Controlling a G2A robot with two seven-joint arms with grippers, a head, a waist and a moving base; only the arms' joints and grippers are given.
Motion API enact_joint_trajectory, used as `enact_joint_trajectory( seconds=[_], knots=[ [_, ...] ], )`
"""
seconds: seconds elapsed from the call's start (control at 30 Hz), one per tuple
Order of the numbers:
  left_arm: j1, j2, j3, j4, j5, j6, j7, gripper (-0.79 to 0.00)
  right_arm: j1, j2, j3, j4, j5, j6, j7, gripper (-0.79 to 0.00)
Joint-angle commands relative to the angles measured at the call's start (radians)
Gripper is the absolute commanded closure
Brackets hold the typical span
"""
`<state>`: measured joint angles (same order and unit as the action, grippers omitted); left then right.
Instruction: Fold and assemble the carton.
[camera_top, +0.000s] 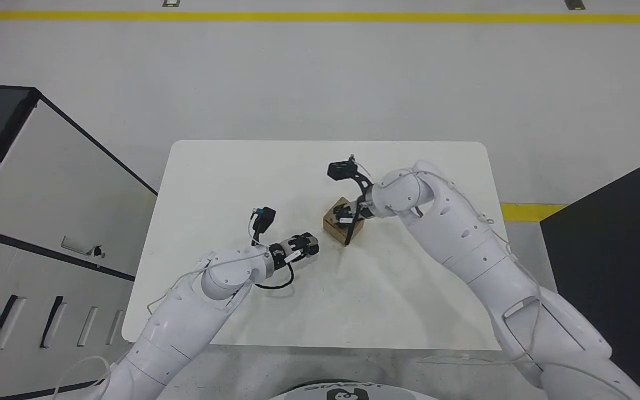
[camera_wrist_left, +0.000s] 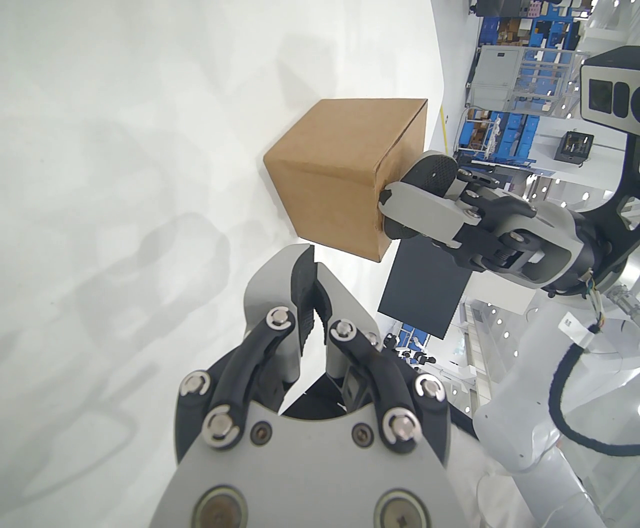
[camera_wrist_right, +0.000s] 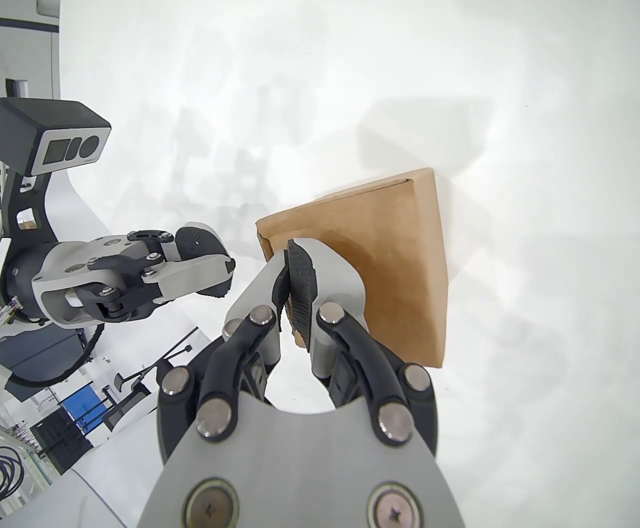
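Right tool (camera_wrist_right: 295, 272) pinches carton (camera_wrist_right: 395, 280) edge; left tool (camera_wrist_left: 309, 285) closed alongside.

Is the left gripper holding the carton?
No, the left gripper is shut on nothing and lies apart from the carton.

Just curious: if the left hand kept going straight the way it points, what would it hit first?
Probably the brown box, sitting just ahead of the left hand, though depth is hard to judge.

Industrial hall: racks of blue bins (camera_wrist_left: 520, 127), yellow floor line (camera_top: 320, 17).
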<state>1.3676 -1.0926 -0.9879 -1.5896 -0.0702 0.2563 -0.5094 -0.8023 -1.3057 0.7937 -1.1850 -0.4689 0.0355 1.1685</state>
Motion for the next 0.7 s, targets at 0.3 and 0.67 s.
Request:
enact_joint_trajectory(
  seconds=[0.3,0.67],
  knots=[
    [0.000,0.000,0.000,0.000,0.000,0.000,0.000,0.000,-0.015,0.006,0.009,-0.011,-0.007,0.006,0.001,0.000],
    [0.000,0.000,0.000,0.000,0.000,0.000,0.000,0.000,-0.022,0.008,0.016,-0.031,-0.006,0.010,-0.006,0.000]
  ],
)
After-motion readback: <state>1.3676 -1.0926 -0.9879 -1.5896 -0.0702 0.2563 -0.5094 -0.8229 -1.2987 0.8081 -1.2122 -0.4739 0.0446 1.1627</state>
